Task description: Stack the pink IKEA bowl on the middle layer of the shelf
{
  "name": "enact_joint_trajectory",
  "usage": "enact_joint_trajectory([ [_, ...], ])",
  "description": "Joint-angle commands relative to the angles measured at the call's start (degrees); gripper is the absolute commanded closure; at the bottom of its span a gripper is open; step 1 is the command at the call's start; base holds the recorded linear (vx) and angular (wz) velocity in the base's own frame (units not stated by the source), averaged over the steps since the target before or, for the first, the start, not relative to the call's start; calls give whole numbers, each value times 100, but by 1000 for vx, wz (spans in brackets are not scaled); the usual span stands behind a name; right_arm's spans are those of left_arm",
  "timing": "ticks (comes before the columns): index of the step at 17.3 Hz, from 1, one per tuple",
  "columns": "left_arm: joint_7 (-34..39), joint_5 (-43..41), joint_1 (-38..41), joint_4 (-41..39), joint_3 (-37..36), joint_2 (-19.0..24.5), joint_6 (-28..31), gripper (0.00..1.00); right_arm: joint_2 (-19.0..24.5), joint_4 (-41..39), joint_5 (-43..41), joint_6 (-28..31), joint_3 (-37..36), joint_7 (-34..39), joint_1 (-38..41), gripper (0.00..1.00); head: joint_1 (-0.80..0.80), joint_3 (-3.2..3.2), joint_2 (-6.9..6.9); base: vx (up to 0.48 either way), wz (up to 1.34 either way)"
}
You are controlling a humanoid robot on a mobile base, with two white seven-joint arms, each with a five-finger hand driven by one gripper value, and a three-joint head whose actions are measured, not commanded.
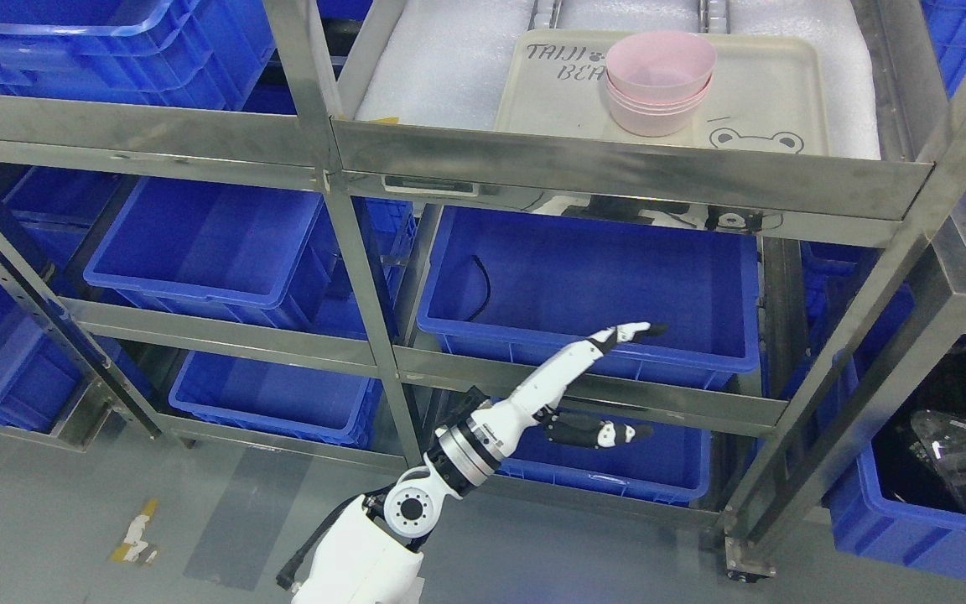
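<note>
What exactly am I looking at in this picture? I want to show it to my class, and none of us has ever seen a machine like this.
This is a single picture taken from a camera on a humanoid robot's head, looking down at a metal shelf rack. The white jointed limb rising from the bottom edge, left of the middle, is the robot's left arm, ending in a left hand with fingers. The fingers are spread and hold nothing; one points towards a blue bin. The right arm is out of view.

On the upper shelf level in view lies a cream tray printed with a bear face, resting on white padding. On the tray stands a stack of pink bowls, nested one inside another. More blue bins fill the lower shelves, and the one being pointed at holds a thin black cable.
</note>
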Motion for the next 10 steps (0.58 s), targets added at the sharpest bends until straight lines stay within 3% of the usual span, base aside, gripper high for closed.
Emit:
enact_joint_trajectory([
  [1, 480, 795, 315, 596, 1075, 100, 833, 10, -100, -100, 0, 2, 1, 1, 131, 0, 0, 0, 0, -31, 20],
  [5, 551, 813, 306, 587, 1665, 100, 869, 5, -100, -100, 0, 2, 1, 1, 131, 0, 0, 0, 0, 0, 0],
  [10, 516, 1225, 227, 543, 1561, 100, 905, 4, -100, -100, 0, 2, 1, 1, 131, 0, 0, 0, 0, 0, 0],
])
